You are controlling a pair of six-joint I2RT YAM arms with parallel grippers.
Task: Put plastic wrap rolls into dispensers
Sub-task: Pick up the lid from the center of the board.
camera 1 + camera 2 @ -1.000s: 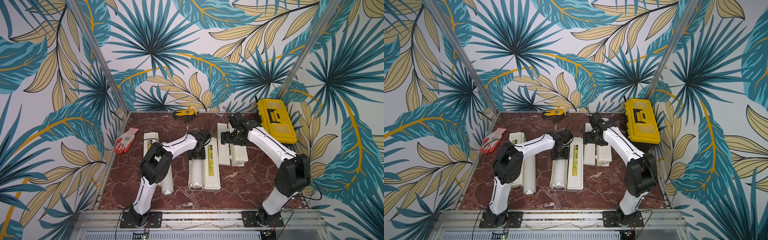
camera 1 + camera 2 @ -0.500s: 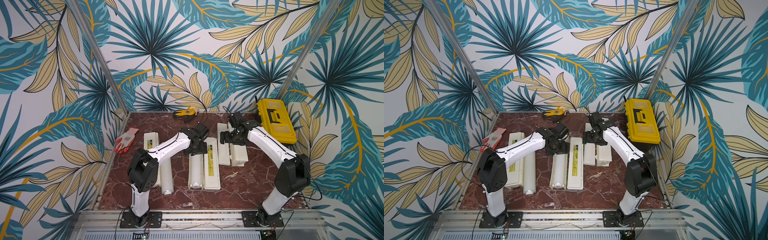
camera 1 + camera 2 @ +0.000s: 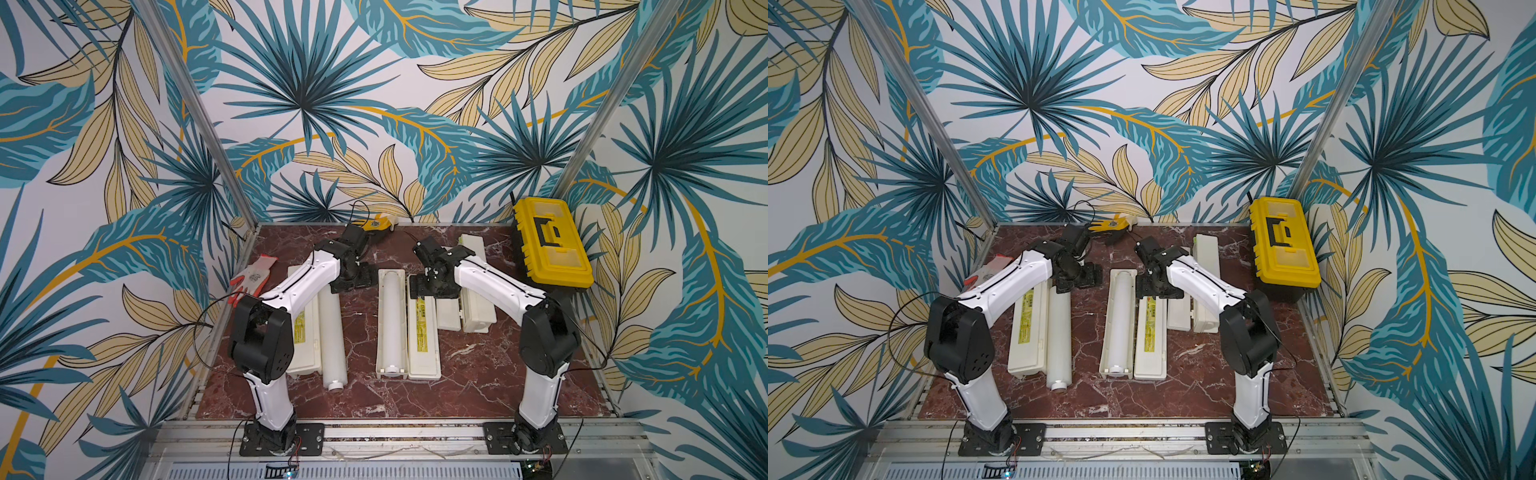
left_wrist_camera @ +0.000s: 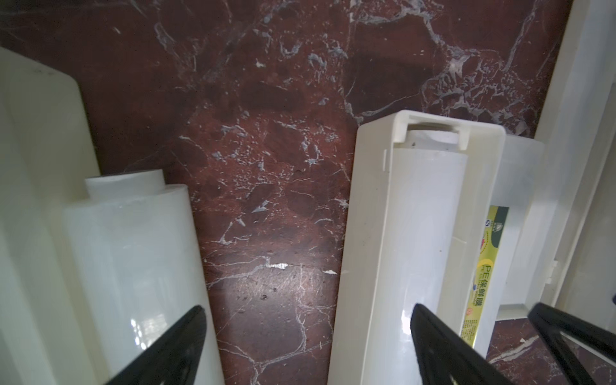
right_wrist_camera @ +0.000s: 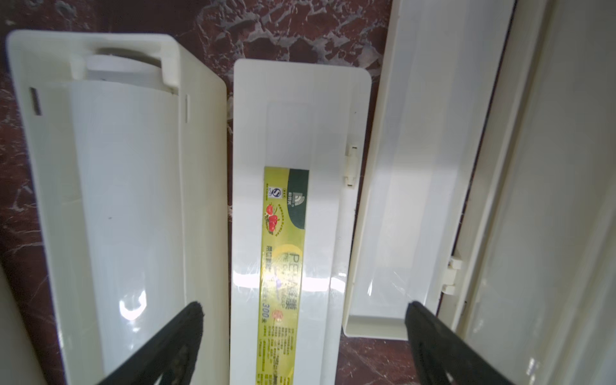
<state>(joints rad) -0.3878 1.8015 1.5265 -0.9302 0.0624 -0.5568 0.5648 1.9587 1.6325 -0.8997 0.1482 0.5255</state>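
Observation:
A loose plastic wrap roll lies on the marble beside the shut left dispenser. The middle dispenser lies open with a second roll seated in its tray; its labelled lid lies flat beside it. My left gripper is open over bare marble between the loose roll and that tray, holding nothing. My right gripper hangs open above the labelled lid. The right dispenser lies open; I cannot tell what is in it.
A yellow-and-black toolbox stands at the back right. An orange-and-white glove lies at the left edge, and a yellow-and-black glove by the back wall. Patterned walls close in three sides.
My left gripper has opened and moved left, off the far end of the middle dispenser, and the arm's elbow swung left. The right arm has moved left and lower.

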